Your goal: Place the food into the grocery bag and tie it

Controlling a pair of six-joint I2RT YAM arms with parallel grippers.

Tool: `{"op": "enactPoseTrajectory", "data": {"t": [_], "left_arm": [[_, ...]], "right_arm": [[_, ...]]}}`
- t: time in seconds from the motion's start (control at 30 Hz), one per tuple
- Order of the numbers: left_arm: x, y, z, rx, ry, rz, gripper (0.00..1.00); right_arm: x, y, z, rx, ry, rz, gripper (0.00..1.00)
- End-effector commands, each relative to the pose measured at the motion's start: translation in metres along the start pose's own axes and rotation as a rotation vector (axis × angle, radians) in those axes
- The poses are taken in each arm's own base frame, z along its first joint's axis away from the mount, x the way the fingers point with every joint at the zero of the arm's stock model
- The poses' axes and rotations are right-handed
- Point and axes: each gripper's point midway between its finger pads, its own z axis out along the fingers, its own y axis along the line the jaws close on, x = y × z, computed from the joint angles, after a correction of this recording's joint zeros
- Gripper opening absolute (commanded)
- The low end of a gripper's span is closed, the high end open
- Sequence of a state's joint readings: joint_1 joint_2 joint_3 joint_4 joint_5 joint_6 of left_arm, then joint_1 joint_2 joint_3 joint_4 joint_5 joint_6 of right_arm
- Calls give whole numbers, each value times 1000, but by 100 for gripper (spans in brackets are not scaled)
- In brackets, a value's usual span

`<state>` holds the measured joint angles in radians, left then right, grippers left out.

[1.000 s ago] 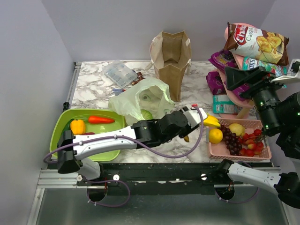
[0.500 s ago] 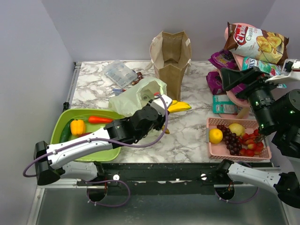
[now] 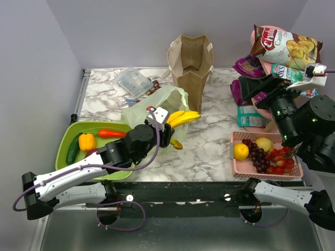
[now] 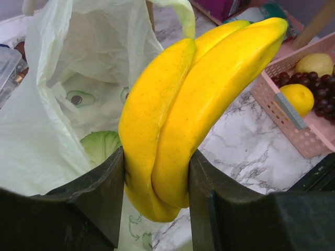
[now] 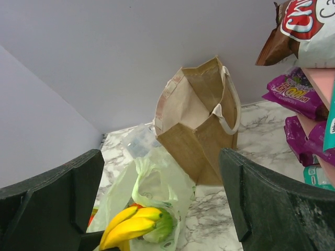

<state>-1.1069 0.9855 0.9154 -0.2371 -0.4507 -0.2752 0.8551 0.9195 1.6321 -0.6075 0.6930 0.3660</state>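
Left wrist view first: what do we have in the left pincer (image 4: 157,162)?

We see its two dark fingers (image 4: 99,204) pressed on either side of the bunch of yellow bananas (image 4: 199,89), gripping it near the stem end, with the tips pointing up and to the right.

And where do we place the grocery bag (image 4: 89,63)?

Just left of the bananas and behind them. It is a pale green, crinkled bag with its mouth open towards us, and we can make out the pale green cabbage (image 4: 102,146) inside it, low down.

What do we get from the top external view?

The bag lies on the marble desk (image 3: 209,151) between the green tray (image 3: 65,136) on the left and the upright brown paper bag (image 3: 191,68) at the far side. The bananas hang at the bag's right edge, above the desk.

Which food do we see outside the bag?

The yellow-orange bell pepper (image 3: 86,141) sits on the green tray beside a carrot (image 3: 112,134) and a cucumber (image 3: 72,149). The round orange fruit (image 3: 241,151) lies at the left end of the pink basket (image 3: 267,171) on the right, next to dark grapes (image 3: 257,156).

And the right pincer (image 5: 162,193)?

We find it spread wide with nothing between its fingers, raised over the right side of the desk and facing the paper bag and the grocery bag.
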Motion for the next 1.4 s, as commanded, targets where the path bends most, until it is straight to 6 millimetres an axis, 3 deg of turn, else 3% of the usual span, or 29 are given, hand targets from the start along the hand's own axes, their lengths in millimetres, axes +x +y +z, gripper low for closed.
{"op": "enactPoseTrajectory", "data": {"t": [0.0,0.13,0.57,0.77,1.03,1.2,1.37], "left_arm": [[-20,3,-22,39,-98,-83,0],[-11,16,-27,-4,-101,-100,0],[23,66,-14,-295,47,-192,0],[23,74,-6,-338,79,-177,0],[12,77,25,-420,136,-95,0],[15,79,44,-457,190,-18,0],[21,87,51,-490,217,24,0]], "right_arm": [[12,3,5,-8,28,-9,100],[17,6,7,-14,39,-6,100],[28,5,7,-14,64,-1,100],[32,4,8,-11,71,-4,100],[36,4,8,-15,82,-5,100],[36,0,5,-6,86,-10,100],[45,-2,3,-7,108,-11,100]]}}
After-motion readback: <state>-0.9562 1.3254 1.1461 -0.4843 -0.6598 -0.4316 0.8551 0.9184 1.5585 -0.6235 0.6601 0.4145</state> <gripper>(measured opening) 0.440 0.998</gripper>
